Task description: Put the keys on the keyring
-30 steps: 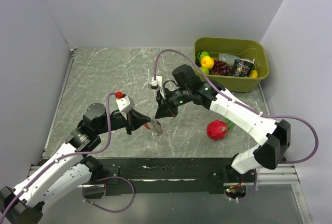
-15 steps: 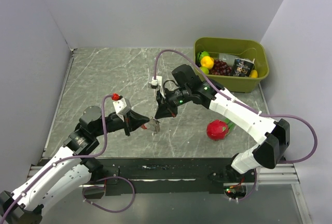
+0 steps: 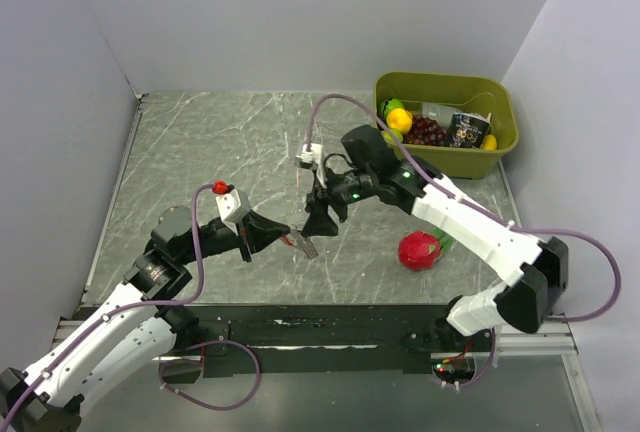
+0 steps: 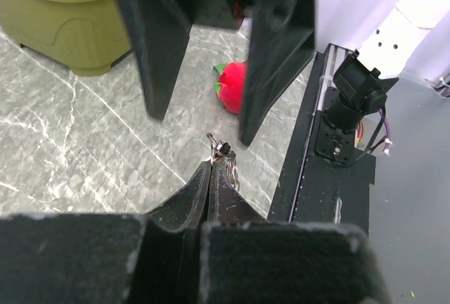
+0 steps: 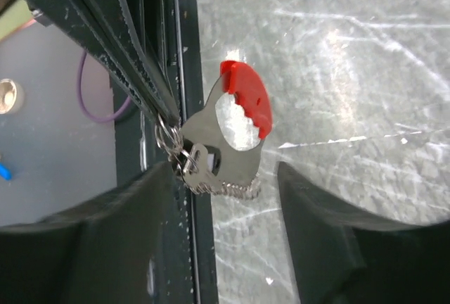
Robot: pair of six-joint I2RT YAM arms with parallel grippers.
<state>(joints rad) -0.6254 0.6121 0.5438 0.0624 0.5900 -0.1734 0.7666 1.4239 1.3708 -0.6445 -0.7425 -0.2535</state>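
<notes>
The keys (image 5: 235,135), a curved red piece on a jagged silvery strip, hang from the thin keyring (image 5: 167,139). My left gripper (image 4: 211,167) is shut on that keyring (image 4: 226,155) at its fingertips, above the table's front middle (image 3: 288,234). My right gripper (image 5: 225,202) is open, one finger on each side of the hanging keys and neither touching them. From above, the keys (image 3: 307,245) dangle just below the right gripper (image 3: 322,224).
A round red fruit with green leaves (image 3: 419,250) lies right of the grippers. An olive bin (image 3: 446,157) holding fruit and a packet stands at the back right. The dark front rail (image 3: 330,330) runs along the table's near edge.
My right gripper has opened and let go of the keys. The keys now hang from the left gripper alone, which has barely moved.
</notes>
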